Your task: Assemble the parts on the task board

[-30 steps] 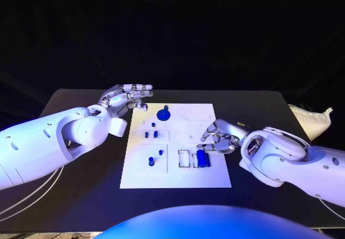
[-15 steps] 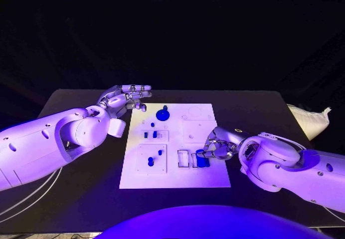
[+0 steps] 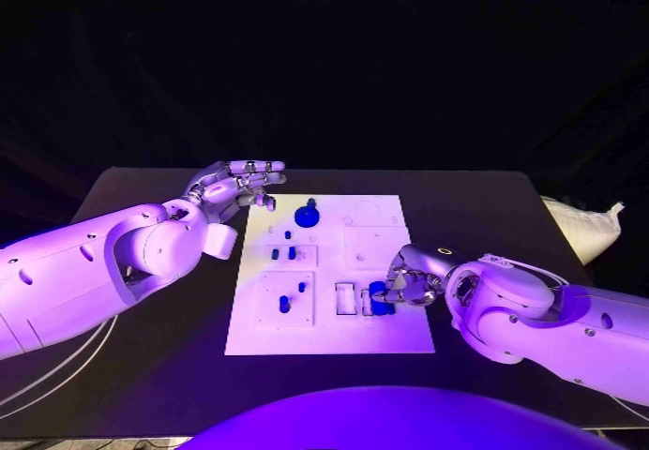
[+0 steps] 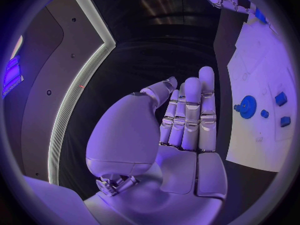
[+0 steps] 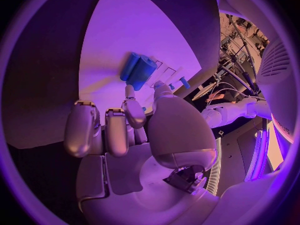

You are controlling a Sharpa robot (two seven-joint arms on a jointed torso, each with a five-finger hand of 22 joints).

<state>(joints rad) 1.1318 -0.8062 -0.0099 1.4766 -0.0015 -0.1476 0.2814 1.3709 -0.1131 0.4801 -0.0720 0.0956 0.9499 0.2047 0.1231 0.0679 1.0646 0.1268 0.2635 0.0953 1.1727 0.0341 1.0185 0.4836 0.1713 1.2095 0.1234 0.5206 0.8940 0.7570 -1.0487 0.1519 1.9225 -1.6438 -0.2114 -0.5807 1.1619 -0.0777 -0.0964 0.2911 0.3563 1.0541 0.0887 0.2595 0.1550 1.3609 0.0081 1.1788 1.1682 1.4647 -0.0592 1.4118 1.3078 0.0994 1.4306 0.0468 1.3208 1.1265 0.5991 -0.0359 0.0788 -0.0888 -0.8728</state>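
no text, label, brand, number or sign can be read anywhere here

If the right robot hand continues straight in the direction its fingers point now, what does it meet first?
Most likely the large blue part on the task board: the right robot hand points at it, apparently nearly touching, though depth is unclear.

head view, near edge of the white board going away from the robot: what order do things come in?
Blue block parts by the right silver hand → right silver hand → pair of small blue pegs → round blue gear part → left silver hand, beside the white task board.
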